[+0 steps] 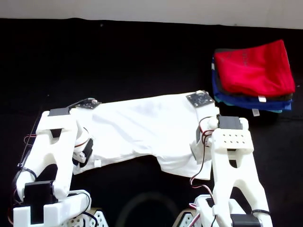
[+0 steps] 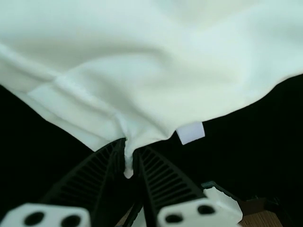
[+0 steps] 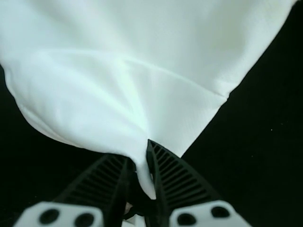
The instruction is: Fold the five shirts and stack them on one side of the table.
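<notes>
A white shirt (image 1: 142, 127) lies spread across the middle of the black table, stretched between the two arms. My left gripper (image 2: 129, 163) is shut on the shirt's hem (image 2: 126, 142), close to a small white tag (image 2: 190, 132). In the high view this gripper (image 1: 84, 153) sits at the shirt's left edge. My right gripper (image 3: 142, 172) is shut on a pinch of white cloth (image 3: 142, 156); in the high view it (image 1: 201, 144) stands at the shirt's right edge. A stack of folded shirts (image 1: 253, 75), red on top of blue and dark ones, rests at the far right.
The black table (image 1: 118, 56) is bare behind the white shirt and at the far left. The folded stack lies just behind the right arm (image 1: 232, 151). Both arm bases (image 1: 52, 208) stand at the near edge.
</notes>
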You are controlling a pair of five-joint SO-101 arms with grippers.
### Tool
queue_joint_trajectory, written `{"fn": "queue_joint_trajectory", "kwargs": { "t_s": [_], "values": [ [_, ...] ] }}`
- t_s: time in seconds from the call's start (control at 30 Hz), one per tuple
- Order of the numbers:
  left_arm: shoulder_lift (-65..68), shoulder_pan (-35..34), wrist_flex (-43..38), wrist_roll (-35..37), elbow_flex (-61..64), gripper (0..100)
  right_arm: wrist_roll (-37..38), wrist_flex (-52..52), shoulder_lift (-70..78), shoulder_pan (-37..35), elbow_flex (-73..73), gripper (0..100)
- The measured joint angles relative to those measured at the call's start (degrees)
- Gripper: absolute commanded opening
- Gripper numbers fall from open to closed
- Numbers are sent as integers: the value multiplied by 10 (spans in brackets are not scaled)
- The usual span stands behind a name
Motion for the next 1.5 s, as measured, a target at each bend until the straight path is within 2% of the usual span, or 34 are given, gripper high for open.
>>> {"fn": "queue_joint_trajectory", "kwargs": {
  "t_s": [0.2,0.27,0.37,0.47,0.63,0.9,0.97,1.03,1.07,1.1,1.23,1.33,1.5],
  "values": [
    [0,0,-2,0,0,16,0,2,0,0,1,6],
    [0,0,-2,0,0,54,0,2,0,0,1,22],
    [-1,0,-2,0,0,143,0,2,0,0,1,125],
    [-1,0,-2,0,0,159,0,7,0,0,1,204],
    [-1,0,17,0,-25,158,0,45,0,0,-25,204],
    [-1,-29,156,0,-230,156,0,90,0,0,-171,202],
    [-1,-37,168,0,-275,98,0,74,0,-1,-187,145],
    [-1,-40,165,0,-295,0,0,37,0,-10,-187,17],
    [-1,-40,155,0,-298,24,0,12,0,-18,-185,1],
    [-1,-40,141,2,-298,22,0,-14,0,-27,-179,26],
    [36,-17,78,33,-298,9,0,-109,47,-67,-158,5],
    [100,8,40,55,-298,9,-14,-156,120,-72,-158,6],
    [235,6,-15,66,-334,9,-32,-215,268,-72,-200,6]
  ]
}}
